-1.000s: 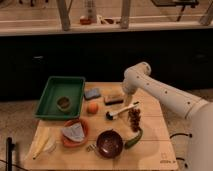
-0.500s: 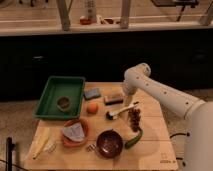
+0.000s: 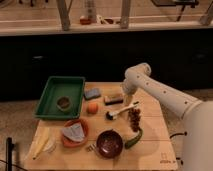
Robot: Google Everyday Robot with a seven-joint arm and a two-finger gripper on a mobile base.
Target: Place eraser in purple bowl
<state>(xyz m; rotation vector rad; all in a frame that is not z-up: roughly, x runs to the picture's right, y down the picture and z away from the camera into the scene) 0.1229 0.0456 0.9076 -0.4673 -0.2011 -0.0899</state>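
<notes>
The eraser point(image 3: 114, 98), a small block with a tan top over a black base, lies on the wooden table point(image 3: 155, 145) near its back middle. My gripper point(image 3: 125, 97) hangs from the white arm, low over the table at the eraser's right end. I cannot tell whether it touches the eraser. The purple bowl point(image 3: 109, 143), round, dark and glossy inside, stands empty near the table's front edge, well in front of the eraser.
A blue-grey sponge point(image 3: 92, 93) and an orange fruit point(image 3: 92, 107) lie left of the eraser. A white-handled brush point(image 3: 121, 111), a dark red cluster point(image 3: 134, 119) and a green pepper point(image 3: 134, 138) lie in front. A green tray point(image 3: 50, 97) and an orange dish point(image 3: 75, 133) with grey cloth are at left.
</notes>
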